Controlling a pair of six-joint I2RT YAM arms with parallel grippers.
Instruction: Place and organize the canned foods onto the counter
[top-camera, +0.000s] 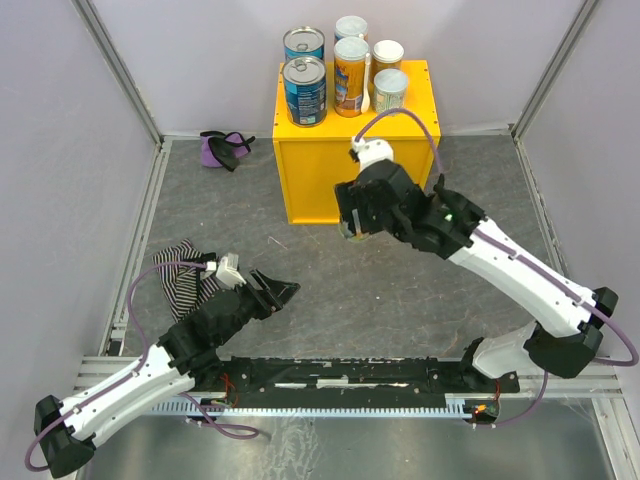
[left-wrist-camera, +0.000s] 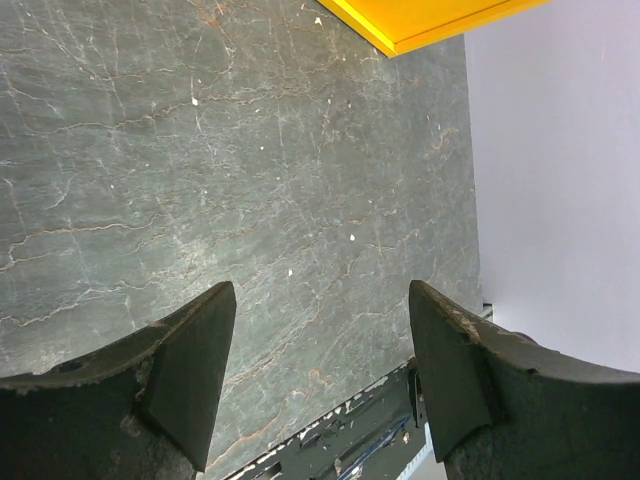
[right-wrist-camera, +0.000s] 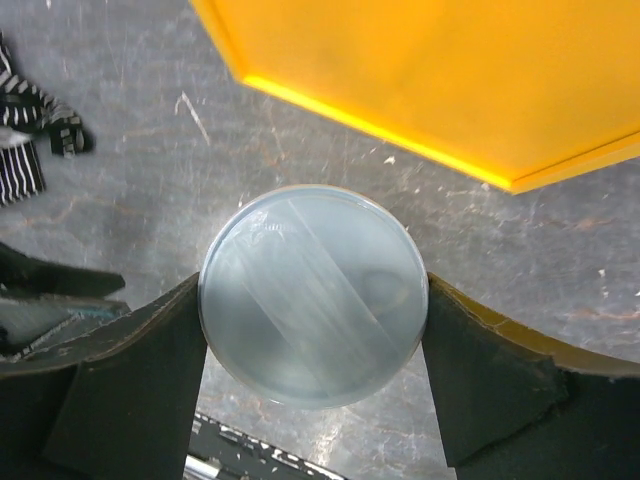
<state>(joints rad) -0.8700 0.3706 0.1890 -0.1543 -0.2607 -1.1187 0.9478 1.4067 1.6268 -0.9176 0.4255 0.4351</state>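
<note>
Robot lab test cell: white panel walls (top-camera: 60, 150), aluminium frame posts (top-camera: 112, 62), stone-pattern tabletop (top-camera: 350, 295), arm mounting rail (top-camera: 340, 375).

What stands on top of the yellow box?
Two blue-labelled cans, a tall orange can, two short cans, and a rear can showing only its lid; its label is covered.

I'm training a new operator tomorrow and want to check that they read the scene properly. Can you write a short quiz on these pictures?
1. How many cans stand on top of the yellow box in the top view?
2. True or false: the left gripper holds a can.
3. What is the right gripper clamped on? A) a glass bottle B) a can with a clear lid C) nothing

Key: 1. Six. 2. False; its jaws stand apart with only the floor between them. 3. B.
</note>
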